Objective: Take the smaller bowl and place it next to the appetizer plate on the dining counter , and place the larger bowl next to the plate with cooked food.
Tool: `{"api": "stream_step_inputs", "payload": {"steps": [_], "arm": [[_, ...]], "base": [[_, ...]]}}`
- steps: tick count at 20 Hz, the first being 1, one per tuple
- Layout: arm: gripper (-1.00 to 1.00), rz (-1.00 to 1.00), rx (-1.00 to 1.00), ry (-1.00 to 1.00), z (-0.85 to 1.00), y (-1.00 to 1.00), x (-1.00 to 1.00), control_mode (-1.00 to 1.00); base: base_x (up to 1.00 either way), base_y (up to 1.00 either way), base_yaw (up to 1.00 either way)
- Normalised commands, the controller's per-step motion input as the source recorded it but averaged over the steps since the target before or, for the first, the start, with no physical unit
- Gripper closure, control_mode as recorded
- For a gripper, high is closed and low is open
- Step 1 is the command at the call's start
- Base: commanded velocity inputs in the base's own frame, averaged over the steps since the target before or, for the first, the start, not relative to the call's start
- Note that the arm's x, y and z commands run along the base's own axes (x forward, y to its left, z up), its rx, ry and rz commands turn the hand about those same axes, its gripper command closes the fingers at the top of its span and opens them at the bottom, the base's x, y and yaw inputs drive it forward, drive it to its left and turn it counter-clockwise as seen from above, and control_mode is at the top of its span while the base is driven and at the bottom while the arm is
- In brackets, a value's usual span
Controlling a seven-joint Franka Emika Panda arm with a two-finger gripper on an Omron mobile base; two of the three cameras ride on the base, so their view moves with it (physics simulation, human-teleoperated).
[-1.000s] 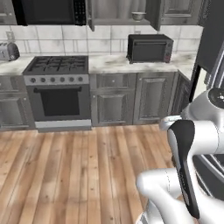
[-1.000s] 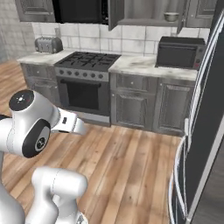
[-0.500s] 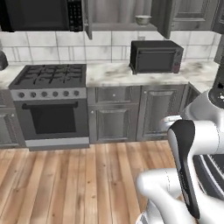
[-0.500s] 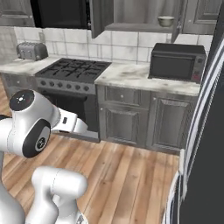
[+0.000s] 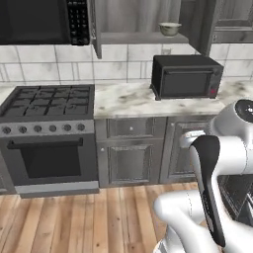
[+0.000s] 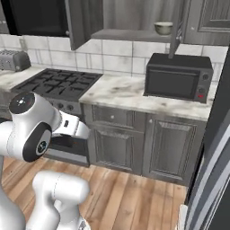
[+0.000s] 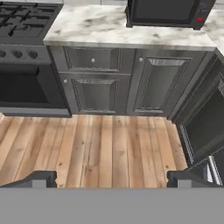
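One bowl (image 5: 169,28) stands on the open shelf above the worktop, greyish-green with a light rim; by its colour it looks like the smaller bowl (image 6: 163,28). The larger bowl, both plates and the dining counter are out of view. My gripper (image 7: 111,179) is open, its two dark fingertips (image 7: 43,178) wide apart with nothing between them. It hangs over the wooden floor and looks down at the grey cabinet doors (image 7: 157,83), far below the shelf and the bowl.
A black toaster oven (image 5: 185,75) sits on the marble kitchen worktop (image 5: 123,99) under the shelf. The stove (image 5: 47,101) is to the left, with a toaster (image 6: 10,60) beyond it. A cabinet door (image 5: 94,29) hangs open. A tall dark fridge (image 6: 215,157) blocks the right.
The base has driven forward and rightward, so the whole picture shifted: worktop, toaster oven and shelf with the bowl now look larger and nearer. The arm's pose is unchanged.
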Motion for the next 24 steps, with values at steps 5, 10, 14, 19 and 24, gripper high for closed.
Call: {"api": "stream_step_inputs", "payload": {"steps": [5,10,14,19,24], "arm": [[-1.00,0.00,0.00,0.00,0.00,0.00,0.00,1.00],[-1.00,0.00,0.00,0.00,0.00,0.00,0.00,1.00],[-1.00,0.00,0.00,0.00,0.00,0.00,0.00,1.00],[-1.00,0.00,0.00,0.00,0.00,0.00,0.00,1.00],[-1.00,0.00,0.00,0.00,0.00,0.00,0.00,1.00]], "base": [[1.00,-0.42,-0.01],[1.00,-0.48,-0.05],[1.00,-0.42,-0.05],[1.00,-0.36,-0.05],[1.00,-0.34,-0.06]]}}
